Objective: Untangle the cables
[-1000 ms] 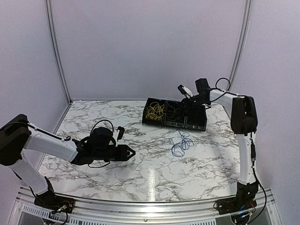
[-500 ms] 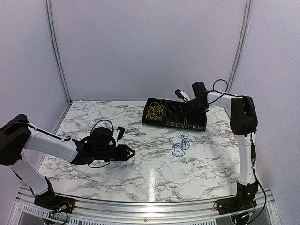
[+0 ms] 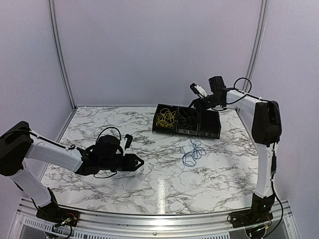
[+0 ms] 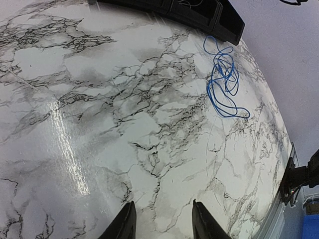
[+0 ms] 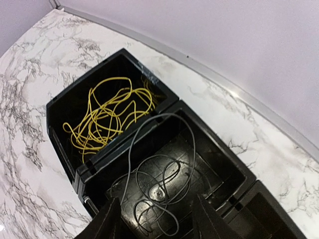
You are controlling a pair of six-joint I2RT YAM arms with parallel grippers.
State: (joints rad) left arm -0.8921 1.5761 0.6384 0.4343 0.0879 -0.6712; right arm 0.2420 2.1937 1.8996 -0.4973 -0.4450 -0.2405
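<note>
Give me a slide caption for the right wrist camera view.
Open jaws above a black tray: yellow cable in the left compartment, dark grey cable in the middle one.

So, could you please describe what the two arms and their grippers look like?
Both the left arm and right arm have white link shells with black joints, and thin black cables looping near the wrists. The left gripper and right gripper are black, each with two tapered fingers.

Bright even light, glare streak on table [image 4: 75, 169] — edges bowed
</note>
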